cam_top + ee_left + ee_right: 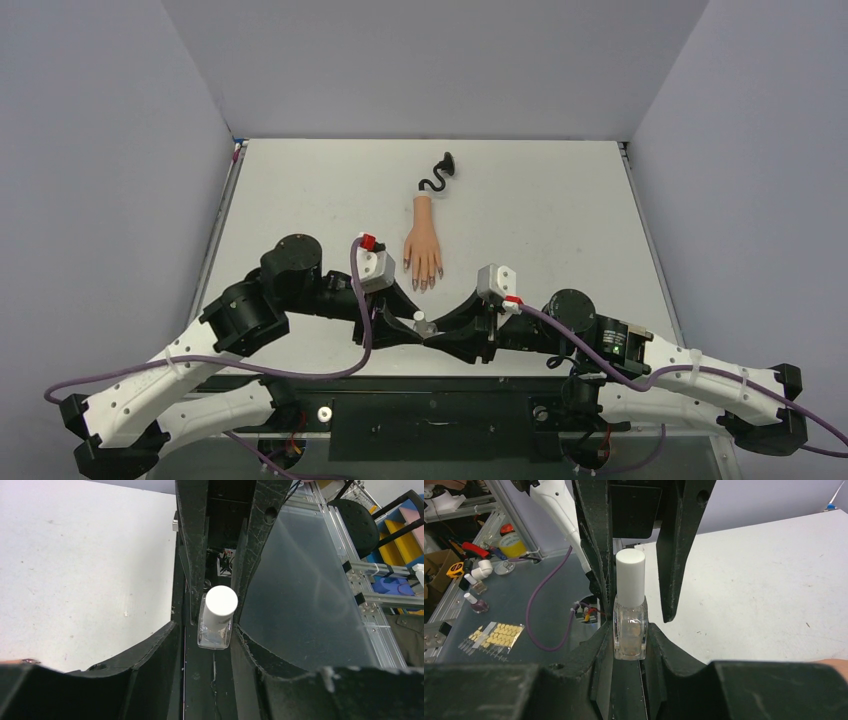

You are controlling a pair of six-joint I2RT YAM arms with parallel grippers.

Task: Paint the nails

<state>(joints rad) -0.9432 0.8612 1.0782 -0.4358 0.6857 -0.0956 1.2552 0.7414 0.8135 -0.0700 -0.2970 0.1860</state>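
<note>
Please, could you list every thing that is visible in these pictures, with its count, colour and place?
table: one, white, under everything
mannequin hand: one, peach, mid-table, fingers toward the arms
nails: five, dark purplish-grey, on its fingertips
stem: one, black, curly, at the hand's far end
polish bottle: one, clear with white cap, between both grippers
small bottles: two, white-capped, off the table
nail-tip sheet: one, yellow, off the table
right gripper: one, black, shut on the bottle's body
left gripper: one, black, open around the bottle's body
</note>
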